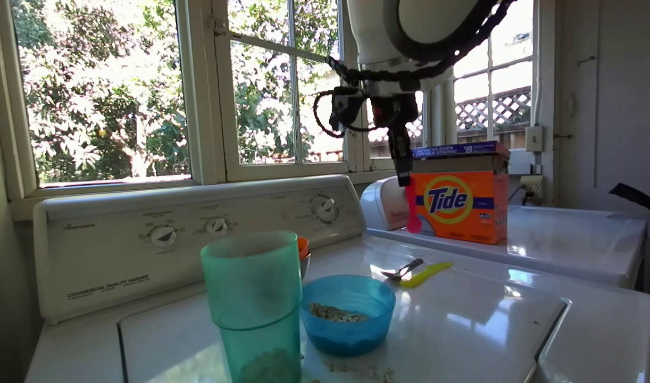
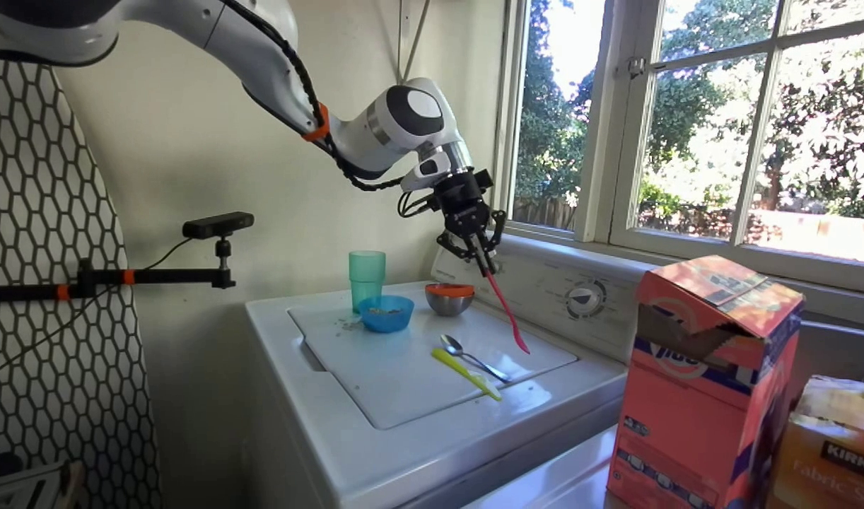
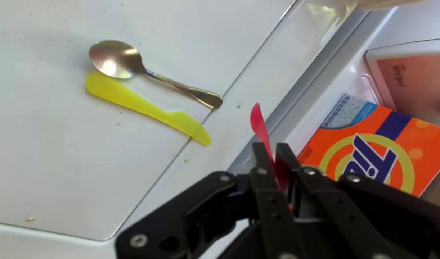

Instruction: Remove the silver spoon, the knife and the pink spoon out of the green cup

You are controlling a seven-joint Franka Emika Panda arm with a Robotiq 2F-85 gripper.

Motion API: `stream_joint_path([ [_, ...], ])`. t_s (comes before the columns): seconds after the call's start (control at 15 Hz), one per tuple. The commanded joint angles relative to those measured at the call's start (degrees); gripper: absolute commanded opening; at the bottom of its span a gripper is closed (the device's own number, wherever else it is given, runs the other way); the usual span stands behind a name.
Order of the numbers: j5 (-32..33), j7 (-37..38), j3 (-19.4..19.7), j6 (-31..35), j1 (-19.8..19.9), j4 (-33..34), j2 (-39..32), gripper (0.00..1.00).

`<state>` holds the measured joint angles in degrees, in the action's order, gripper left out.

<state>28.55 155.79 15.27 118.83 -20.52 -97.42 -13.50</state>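
Note:
My gripper (image 1: 404,182) is shut on the pink spoon (image 1: 414,215) and holds it by its upper end in the air, other end down. The gripper (image 2: 486,271) and the pink spoon (image 2: 505,309) are above the white lid in an exterior view. In the wrist view the pink spoon (image 3: 257,120) sticks out between the fingertips (image 3: 271,149). The silver spoon (image 3: 115,59) and the yellow-green knife (image 3: 144,108) lie side by side on the lid. The green cup (image 1: 253,287) stands upright in both exterior views, with pale bits at its bottom and no utensil visible in it.
A blue bowl (image 2: 388,322) with oats stands beside the cup. A metal bowl (image 2: 449,304) with an orange one in it is near the control panel (image 1: 197,229). A Tide box (image 1: 452,207) stands on the neighbouring machine. Crumbs lie on the lid.

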Motion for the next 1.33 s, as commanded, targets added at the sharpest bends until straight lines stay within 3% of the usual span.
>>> stream_joint_path([
  [0.0,-2.25,4.66,-4.61,-1.0,1.15,-1.61,-2.13,0.03],
  [0.07,-6.73,2.29,2.05,-0.1,-5.21,-1.19,-3.68,0.03],
  [0.13,-9.84,-0.04,4.93,-0.23,-7.63,0.18,-5.23,0.03],
  [0.2,-9.71,2.79,-0.42,-0.28,-5.23,-1.77,-4.72,0.03],
  [0.27,-10.85,2.97,-0.08,-0.91,-6.29,-1.32,-5.37,0.03],
  [0.33,-14.13,-0.14,5.99,-1.56,-10.91,0.87,-7.31,0.03],
  [0.4,-13.84,2.33,1.19,-1.39,-8.25,-0.86,-6.56,0.03],
  [0.6,-18.47,1.44,1.89,-1.42,-9.43,-0.96,-7.71,0.03],
  [0.67,-19.74,1.61,1.38,-1.12,-9.08,-1.07,-7.86,0.36],
  [0.73,-20.87,1.67,1.03,-0.92,-8.88,-1.13,-8.09,0.36],
  [1.07,-23.89,1.37,0.75,-0.17,-8.57,-0.91,-7.58,0.74],
  [1.13,-22.34,1.68,-5.77,-0.32,-2.81,-0.72,-6.34,0.81],
  [1.27,-23.52,-1.46,-8.89,-1.99,-0.36,-0.1,-4.32,0.96],
])
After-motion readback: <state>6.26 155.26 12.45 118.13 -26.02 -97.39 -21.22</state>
